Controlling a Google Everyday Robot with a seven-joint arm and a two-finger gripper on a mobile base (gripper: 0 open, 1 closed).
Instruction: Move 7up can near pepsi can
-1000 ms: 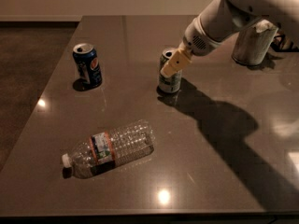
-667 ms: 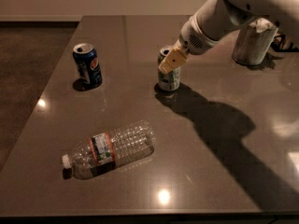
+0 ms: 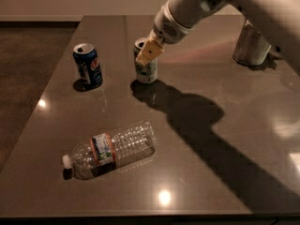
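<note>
The 7up can [image 3: 146,69] is pale green and white and stands upright near the table's middle back. My gripper [image 3: 149,53] is at its top, reaching in from the upper right, with a tan finger [image 3: 150,52] across the can's front, and it is shut on the can. The pepsi can [image 3: 88,65] is dark blue and stands upright to the left of the 7up can, about two can widths away. I cannot tell whether the 7up can rests on the table or hangs just above it.
A clear plastic bottle [image 3: 111,149] lies on its side at the front left. A metallic cylinder [image 3: 251,44] stands at the back right. The dark table [image 3: 225,172] has its left edge close to the pepsi can, with floor beyond.
My gripper has moved left with the 7up can in it, so the can now stands closer to the pepsi can. The pepsi can and the bottle have not moved.
</note>
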